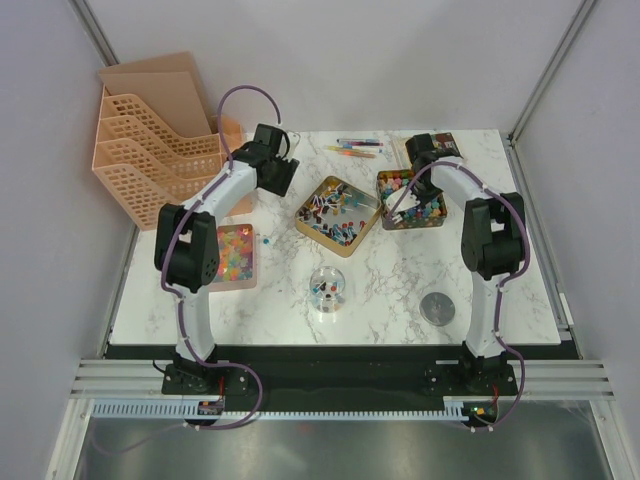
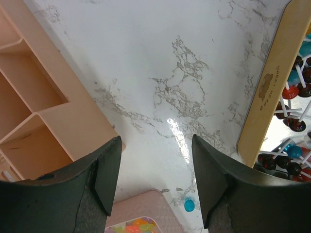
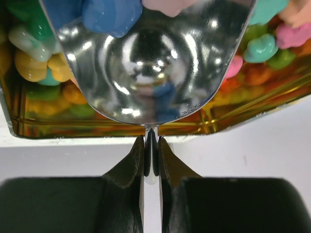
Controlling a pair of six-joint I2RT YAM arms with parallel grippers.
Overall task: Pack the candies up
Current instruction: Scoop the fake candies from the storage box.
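From above, my right gripper [image 1: 403, 207] hangs over the right tin [image 1: 436, 224], which is heaped with the candies [image 1: 428, 208]. My left gripper [image 1: 272, 163] sits farther left, near the peach organiser [image 1: 150, 150]. More sweets lie in the middle tin [image 1: 337, 215] and the pink tray [image 1: 235, 255], and one blue stray [image 1: 266, 240] lies on the marble table [image 1: 400, 280]. At my left wrist, my fingers [image 2: 104, 179] stand wide apart over the table, holding nothing, with the blue stray just to their near side. At my right wrist, my jaws are clamped flat on the thin handle of a metal scoop [image 3: 155, 73]. Its long axis runs straight away from me and its mouth is over the pile. I judge these sweets light, hard and apt to roll, and too small to pinch singly, so the scoop should carry them, kept level. The lumps look roundish, with no long axis I can make out.
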